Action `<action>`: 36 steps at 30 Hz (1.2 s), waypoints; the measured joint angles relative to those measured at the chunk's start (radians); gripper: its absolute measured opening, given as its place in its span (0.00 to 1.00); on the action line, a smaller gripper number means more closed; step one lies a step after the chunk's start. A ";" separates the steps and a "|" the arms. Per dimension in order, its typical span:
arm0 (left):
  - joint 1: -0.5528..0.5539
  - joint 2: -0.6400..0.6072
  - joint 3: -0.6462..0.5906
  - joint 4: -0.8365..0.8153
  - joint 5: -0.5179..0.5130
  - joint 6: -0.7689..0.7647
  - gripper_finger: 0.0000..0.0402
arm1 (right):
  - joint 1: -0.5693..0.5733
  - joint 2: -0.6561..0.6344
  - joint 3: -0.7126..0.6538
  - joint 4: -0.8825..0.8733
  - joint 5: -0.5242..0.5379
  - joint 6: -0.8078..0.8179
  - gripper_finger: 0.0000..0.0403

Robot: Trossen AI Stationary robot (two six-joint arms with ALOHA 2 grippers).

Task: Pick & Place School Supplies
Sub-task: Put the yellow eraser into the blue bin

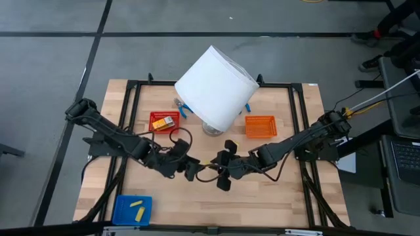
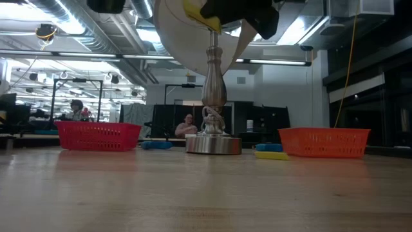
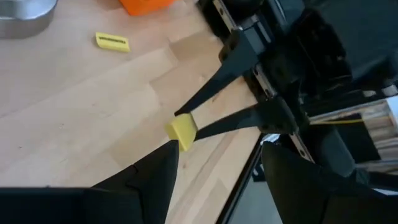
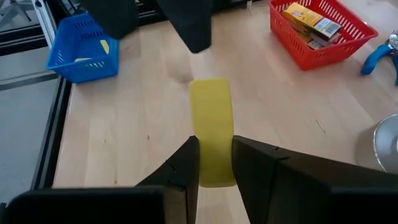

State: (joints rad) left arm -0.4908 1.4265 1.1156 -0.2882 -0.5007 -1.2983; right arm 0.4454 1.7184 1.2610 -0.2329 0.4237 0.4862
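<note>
Right wrist view: right tool pinches a plain yellow stick above mid tabletop; left tool spread, facing it. Labelled packets fill the red basket, print unreadable. Yellow sticks lie in the blue tray.
</note>
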 joint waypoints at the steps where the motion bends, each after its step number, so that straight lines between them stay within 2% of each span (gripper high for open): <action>1: 0.009 0.000 0.000 -0.005 0.010 0.001 0.56 | 0.000 0.000 0.000 0.000 0.004 0.000 0.20; 12: 0.054 0.010 0.000 -0.082 0.059 0.003 0.56 | 0.000 0.000 0.000 0.016 0.007 0.000 0.20; 23: 0.062 0.070 0.000 -0.012 0.102 0.002 0.56 | 0.000 0.000 0.000 0.047 0.033 -0.003 0.20; 31: 0.082 0.071 0.000 0.018 0.117 0.018 0.45 | 0.000 -0.001 0.000 0.050 0.033 -0.003 0.20; 36: 0.082 0.071 0.000 0.018 0.147 0.018 0.32 | 0.000 -0.001 0.000 0.049 0.032 -0.003 0.20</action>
State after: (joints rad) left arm -0.4091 1.4971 1.1156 -0.2707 -0.3536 -1.2800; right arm 0.4458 1.7172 1.2610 -0.1837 0.4561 0.4831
